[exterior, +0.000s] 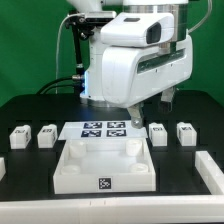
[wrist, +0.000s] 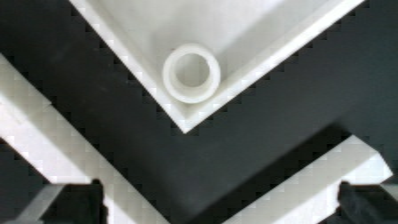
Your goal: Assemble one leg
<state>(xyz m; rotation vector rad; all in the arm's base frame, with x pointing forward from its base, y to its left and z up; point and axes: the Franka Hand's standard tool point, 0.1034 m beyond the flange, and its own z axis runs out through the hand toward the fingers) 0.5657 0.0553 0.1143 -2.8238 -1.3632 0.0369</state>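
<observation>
Four alike on the black tabletop (exterior: 40, 115), none held, counted here from the exterior view's left: first leg (exterior: 19, 136) and second leg (exterior: 46, 134) as one pair, third leg (exterior: 157, 132) and fourth leg (exterior: 184, 131) as the other. Small, white, stubby, each with a black-and-white tag on the top face. Within each pair, just beside one another but apart.

Between the two pairs, marker board (exterior: 100, 128), flat on the tabletop. Nearer the camera and just beside it, white square panel (exterior: 75, 178): tray-like, with raised walls around a lower middle and one tag on the front wall. In the wrist view, one corner of that panel with a round socket (wrist: 191, 75) set into it, a raised ring close to the corner's tip.

White arm (exterior: 125, 60) over the back of the marker board, hiding part of it. Fingers (exterior: 168, 97) pointing down near the third leg, clear of it. In the wrist view, fingers (wrist: 57, 205) blurred, spread wide, black tabletop and white parts between them.
</observation>
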